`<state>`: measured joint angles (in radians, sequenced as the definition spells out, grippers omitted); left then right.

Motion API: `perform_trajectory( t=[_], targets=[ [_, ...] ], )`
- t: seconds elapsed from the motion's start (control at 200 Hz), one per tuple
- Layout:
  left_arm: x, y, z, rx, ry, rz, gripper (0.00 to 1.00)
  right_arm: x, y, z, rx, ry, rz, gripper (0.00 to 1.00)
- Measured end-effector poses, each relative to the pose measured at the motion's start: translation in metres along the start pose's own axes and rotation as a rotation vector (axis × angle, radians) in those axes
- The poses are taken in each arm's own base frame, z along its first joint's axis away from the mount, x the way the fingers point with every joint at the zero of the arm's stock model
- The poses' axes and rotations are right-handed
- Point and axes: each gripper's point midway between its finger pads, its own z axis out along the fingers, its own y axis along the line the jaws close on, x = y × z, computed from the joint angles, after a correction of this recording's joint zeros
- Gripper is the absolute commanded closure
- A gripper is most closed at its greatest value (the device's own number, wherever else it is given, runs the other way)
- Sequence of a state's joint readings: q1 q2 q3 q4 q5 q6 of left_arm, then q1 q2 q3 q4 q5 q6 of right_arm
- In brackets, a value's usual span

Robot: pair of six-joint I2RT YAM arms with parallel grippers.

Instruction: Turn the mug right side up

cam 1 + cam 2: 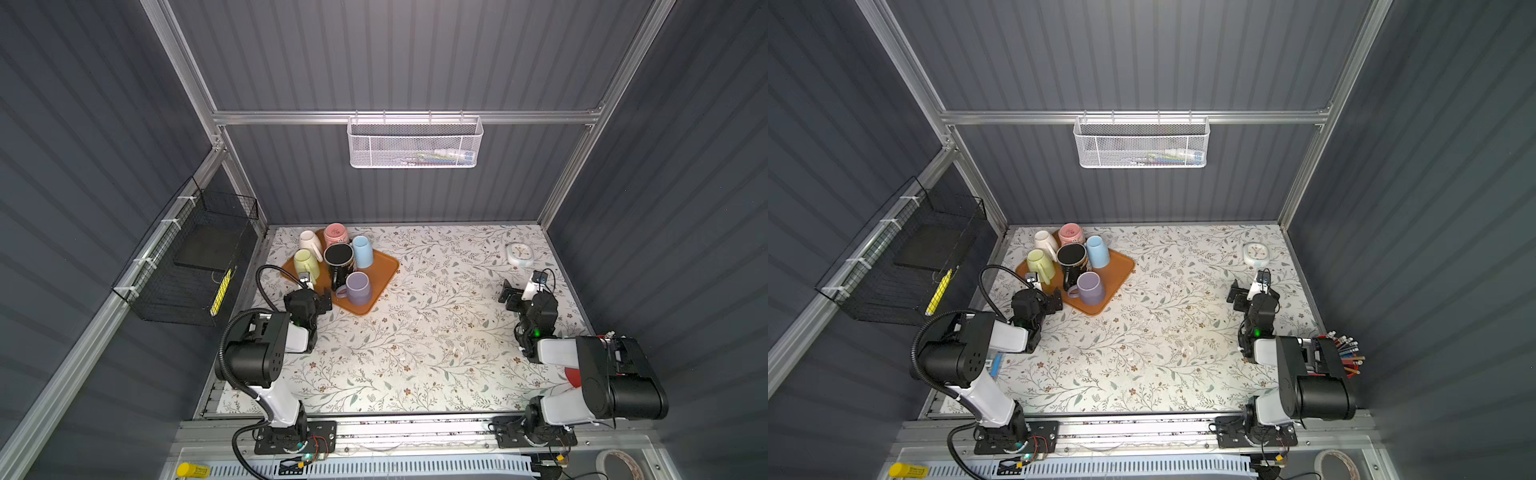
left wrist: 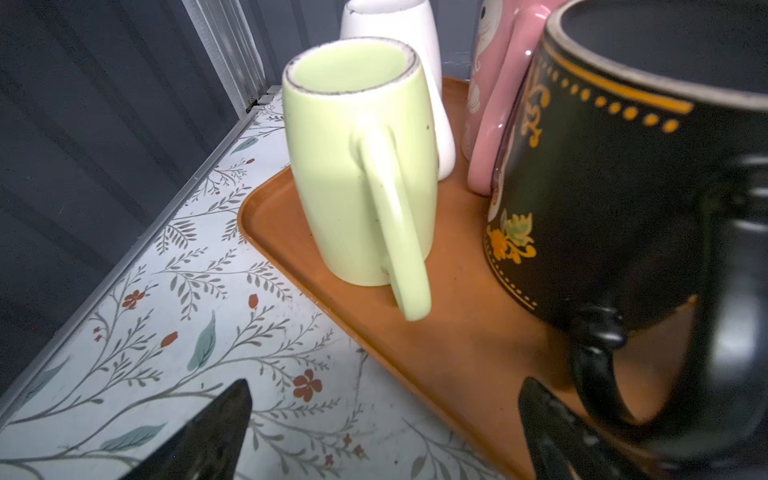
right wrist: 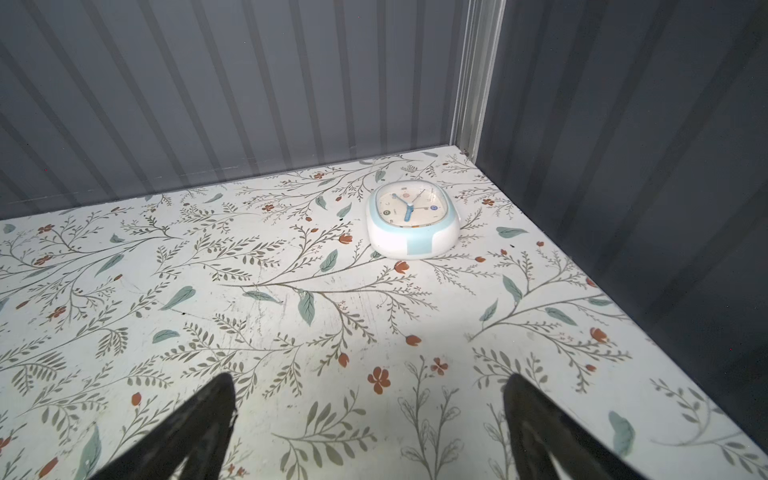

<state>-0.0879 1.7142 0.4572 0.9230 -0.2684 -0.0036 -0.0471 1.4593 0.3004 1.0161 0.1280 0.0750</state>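
Observation:
An orange tray (image 1: 384,266) (image 2: 457,332) at the back left holds several mugs. The green mug (image 1: 306,264) (image 2: 357,174) stands upside down with its handle towards my left gripper. The white (image 1: 309,241), pink (image 1: 336,234), blue (image 1: 362,251) and purple (image 1: 358,287) mugs also stand base up. The black mug (image 1: 340,259) (image 2: 623,208) stands mouth up. My left gripper (image 1: 322,299) (image 2: 386,399) is open and empty at the tray's near left edge, short of the green mug. My right gripper (image 1: 509,295) (image 3: 370,390) hovers open and empty over the table at the right.
A white and blue clock (image 1: 519,254) (image 3: 411,222) lies face up at the back right, ahead of the right gripper. A white mesh basket (image 1: 413,143) hangs on the back wall. A black wire basket (image 1: 187,266) hangs on the left wall.

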Motion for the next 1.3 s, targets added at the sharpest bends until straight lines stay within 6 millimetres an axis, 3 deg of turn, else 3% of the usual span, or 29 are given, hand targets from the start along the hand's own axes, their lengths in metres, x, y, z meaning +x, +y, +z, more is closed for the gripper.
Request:
perform_trajectory(
  t=[1.156,1.296],
  targets=[
    [0.002,0.003,0.000,-0.011,0.007,-0.003,0.00,0.000,0.001,0.000,-0.001,0.000,-0.003,0.01],
    [-0.001,0.014,-0.005,-0.068,0.042,-0.016,0.00,-0.017,0.010,-0.013,0.002,-0.020,-0.031,0.01]
  ],
)
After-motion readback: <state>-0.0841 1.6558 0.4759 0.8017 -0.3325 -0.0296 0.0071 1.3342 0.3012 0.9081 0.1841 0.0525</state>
